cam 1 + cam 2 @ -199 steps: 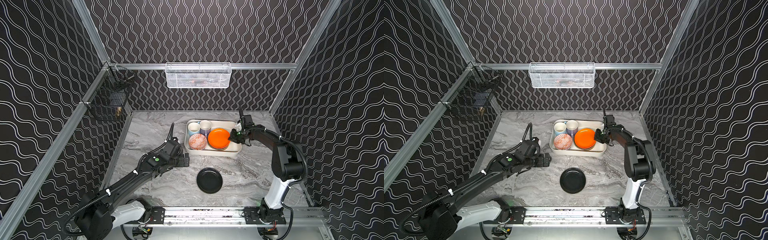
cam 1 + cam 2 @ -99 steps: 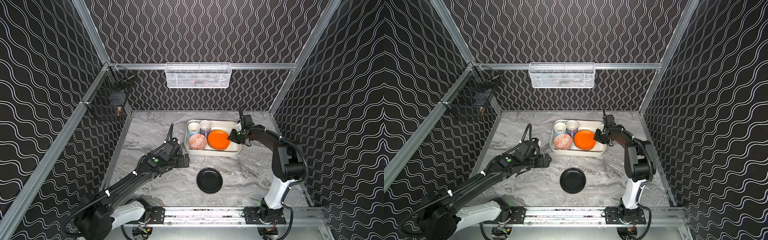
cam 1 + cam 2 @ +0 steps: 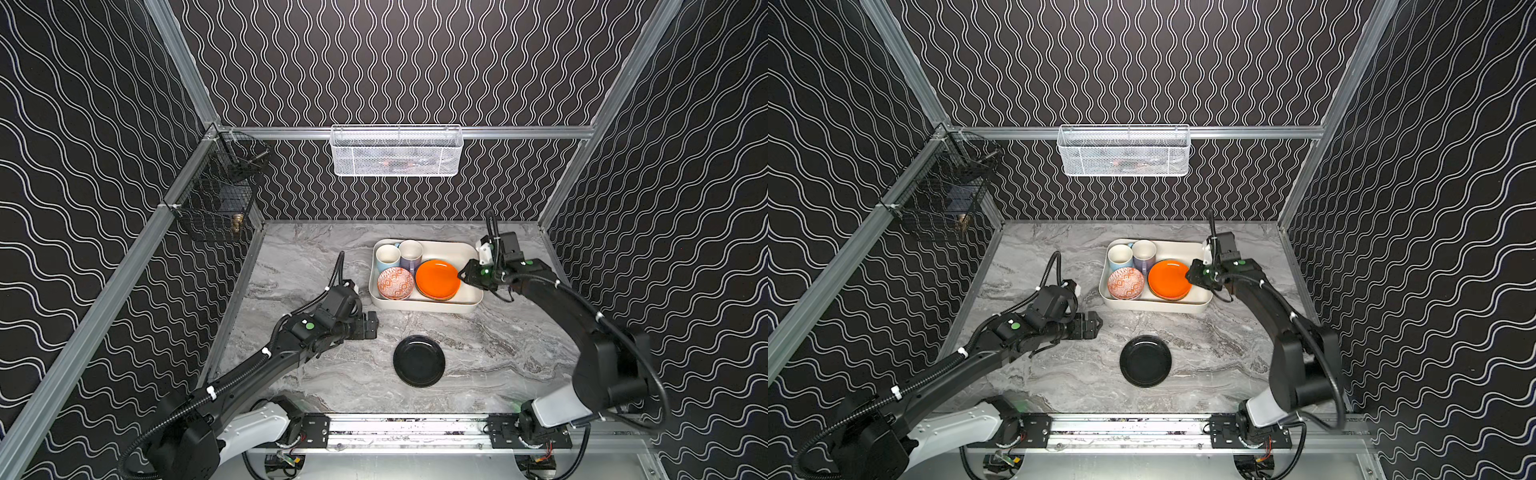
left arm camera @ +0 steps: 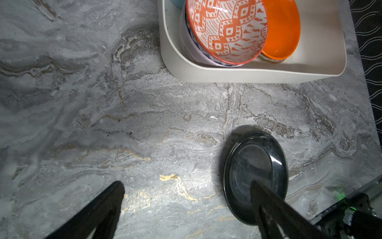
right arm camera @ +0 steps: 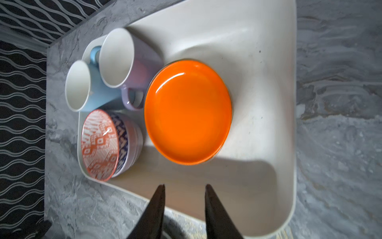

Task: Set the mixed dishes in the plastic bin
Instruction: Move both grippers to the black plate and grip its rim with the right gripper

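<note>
One dish is left outside the plastic bin [image 3: 424,308]; in both top views the black plate [image 3: 419,360] lies flat and alone on the counter [image 3: 299,266], at the bin's 6 o'clock and apart from it. The bin sits towards the counter's 1 o'clock and holds the light-blue mug [image 3: 387,255], the lilac mug [image 3: 410,252], the orange-patterned bowl [image 3: 395,283] and the orange plate [image 3: 437,279], which tops a short stack. The right fingers [image 3: 462,274] hang at the orange plate's 3 o'clock; the left fingers [image 3: 372,325] hover at the black plate's 10 o'clock, clear of it.

From the left wrist, the left fingers [image 4: 107,207] are spread wide with only bare counter between them; one crosses in front of the black plate [image 4: 256,165] without gripping it. The patterned bowl sits nested in a lilac bowl [image 4: 192,51] against the bin wall.

From the right wrist, the right fingers [image 5: 159,207] stand parted with nothing between them; the orange plate [image 5: 188,111] lies beyond their tips, untouched.

By my judgement the placing of the orange plate is at its letting-go end, and the black plate comes next. It lies low with a shallow lip, so the left fingers would need to straddle the rim, pinch it, lift, and carry it towards 12 o'clock onto the orange plate or the bare bin floor; the right arm should first clear the bin.
</note>
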You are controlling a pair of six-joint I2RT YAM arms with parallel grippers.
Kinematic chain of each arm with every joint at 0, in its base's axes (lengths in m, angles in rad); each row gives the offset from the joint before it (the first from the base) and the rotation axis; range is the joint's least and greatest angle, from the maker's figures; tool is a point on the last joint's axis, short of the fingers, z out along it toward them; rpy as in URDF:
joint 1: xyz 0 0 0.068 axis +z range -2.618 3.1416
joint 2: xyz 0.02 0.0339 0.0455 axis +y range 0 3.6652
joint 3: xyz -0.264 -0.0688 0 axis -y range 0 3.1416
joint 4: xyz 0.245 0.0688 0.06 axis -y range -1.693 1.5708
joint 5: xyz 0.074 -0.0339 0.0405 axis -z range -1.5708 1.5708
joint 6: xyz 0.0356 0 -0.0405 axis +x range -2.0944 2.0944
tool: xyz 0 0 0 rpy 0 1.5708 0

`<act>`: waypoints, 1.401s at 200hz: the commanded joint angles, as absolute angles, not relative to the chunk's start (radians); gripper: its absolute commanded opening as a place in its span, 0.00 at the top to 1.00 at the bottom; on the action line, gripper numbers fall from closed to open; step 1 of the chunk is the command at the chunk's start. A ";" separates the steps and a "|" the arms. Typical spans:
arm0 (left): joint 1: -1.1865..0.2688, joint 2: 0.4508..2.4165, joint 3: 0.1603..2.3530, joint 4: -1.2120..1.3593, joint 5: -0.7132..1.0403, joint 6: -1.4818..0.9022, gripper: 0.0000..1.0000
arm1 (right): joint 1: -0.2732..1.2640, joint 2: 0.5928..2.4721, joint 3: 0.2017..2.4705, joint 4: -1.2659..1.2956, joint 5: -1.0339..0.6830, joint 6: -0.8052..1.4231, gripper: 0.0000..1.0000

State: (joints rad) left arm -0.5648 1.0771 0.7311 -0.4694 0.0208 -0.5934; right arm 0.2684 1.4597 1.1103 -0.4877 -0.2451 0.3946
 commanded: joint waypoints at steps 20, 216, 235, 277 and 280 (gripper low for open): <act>-0.696 1.029 0.652 -0.421 -0.001 -0.682 0.04 | 0.388 1.232 0.854 -0.510 -0.271 0.491 0.65; -1.058 1.038 0.612 -0.476 -0.303 -0.875 0.01 | 0.601 1.121 0.356 -0.111 -0.377 0.746 0.65; -1.058 1.029 0.609 -0.484 -0.319 -0.882 0.02 | 0.603 1.167 0.359 -0.076 -0.392 0.747 0.65; -1.058 0.988 0.601 -0.506 -0.357 -0.896 0.01 | 0.604 1.250 0.362 -0.009 -0.420 0.750 0.66; -1.057 0.988 0.602 -0.509 -0.357 -0.896 0.01 | 0.604 1.255 0.363 -0.007 -0.420 0.749 0.66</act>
State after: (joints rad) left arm -1.0580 1.0016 0.6014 -0.4808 -0.3088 -0.8688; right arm 0.6025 1.2190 0.3553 -0.0483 -0.4191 0.7406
